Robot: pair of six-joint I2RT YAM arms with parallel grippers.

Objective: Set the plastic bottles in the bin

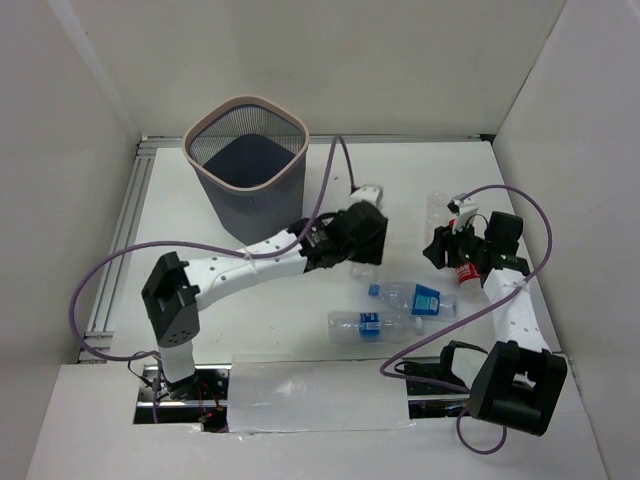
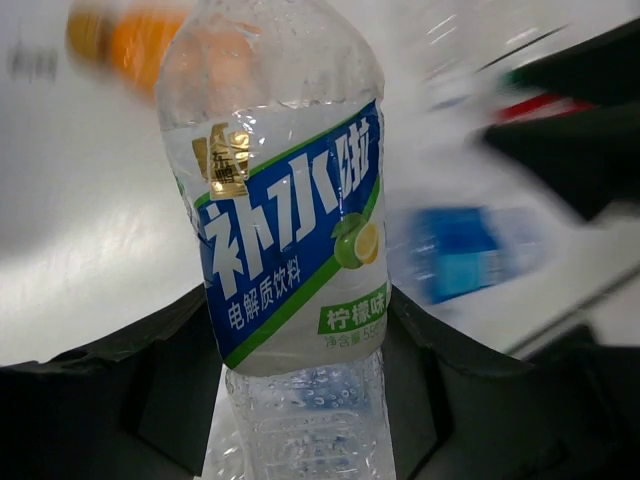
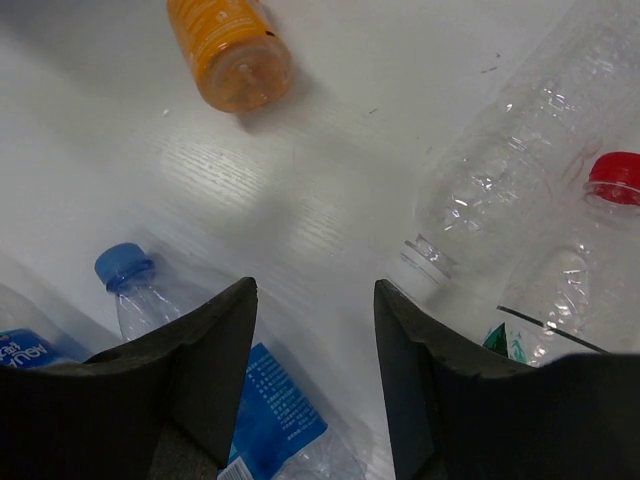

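Note:
My left gripper [image 2: 300,335] is shut on a clear plastic bottle [image 2: 285,200] with a blue and green label, held by its lower body. In the top view the left gripper [image 1: 350,240] hangs right of the bin [image 1: 245,165], a dark mesh basket with a pale rim. My right gripper [image 3: 315,320] stands open above the table, with nothing between its fingers. Around it lie an orange bottle [image 3: 230,50], a plain clear bottle [image 3: 510,190], a red-capped bottle [image 3: 615,180] and a blue-capped bottle [image 3: 125,270]. Two blue-labelled bottles [image 1: 415,298] [image 1: 375,322] lie between the arms.
White walls close in the table on the left, back and right. An aluminium rail [image 1: 120,250] runs along the left edge. Purple cables [image 1: 330,190] loop over both arms. The right arm's base [image 1: 515,385] stands at the near right.

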